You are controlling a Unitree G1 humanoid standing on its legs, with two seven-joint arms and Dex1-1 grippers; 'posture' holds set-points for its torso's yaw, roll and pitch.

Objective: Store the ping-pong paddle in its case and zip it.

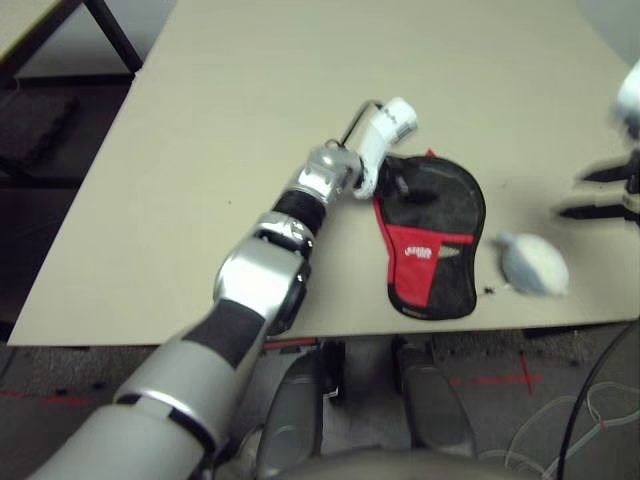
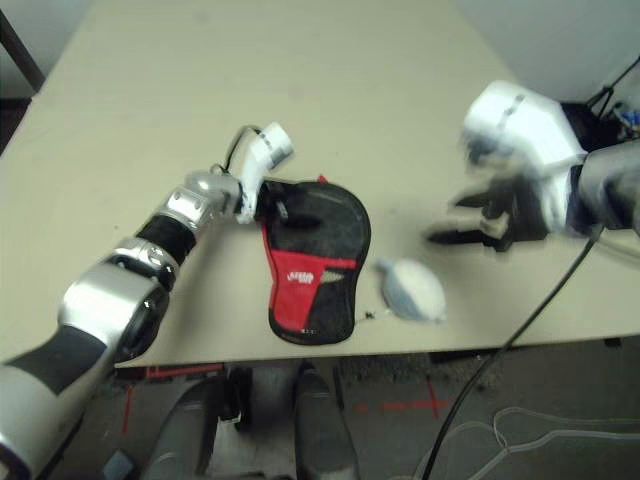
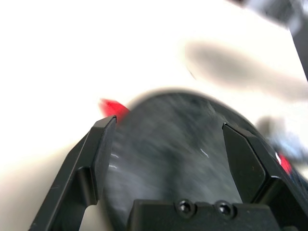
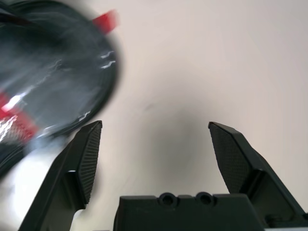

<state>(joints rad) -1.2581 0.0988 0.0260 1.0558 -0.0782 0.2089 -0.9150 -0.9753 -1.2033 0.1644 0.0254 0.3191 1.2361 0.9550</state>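
So the case [image 1: 432, 235] is lying flat near the front edge of the table [image 1: 220, 120], a bit right of center in the head views, black with the red panel and white lettering facing up. Can't see the ping-pong paddle as its own thing anywhere, so I can't tell whether it's inside the case or not.

My left gripper [image 3: 168, 144] is moving fast right at the case's upper left rim. In the left wrist view the fingers [image 3: 98, 154] are spread wide apart with the round black face of the case between and just past them, grasping nothing, and a red tab pokes out beside one finger.

My right gripper [image 2: 465, 222] hangs over the table at the right side of the frame, well apart from the case and blurred. In the right wrist view it's spread wide too, bare tabletop between the fingers [image 4: 231, 159], with the case off in the upper left corner.

The one bit of clutter: a grey-white wad of plastic [image 1: 533, 264] sits on the table just right of the case, between it and my right gripper, near the front edge.
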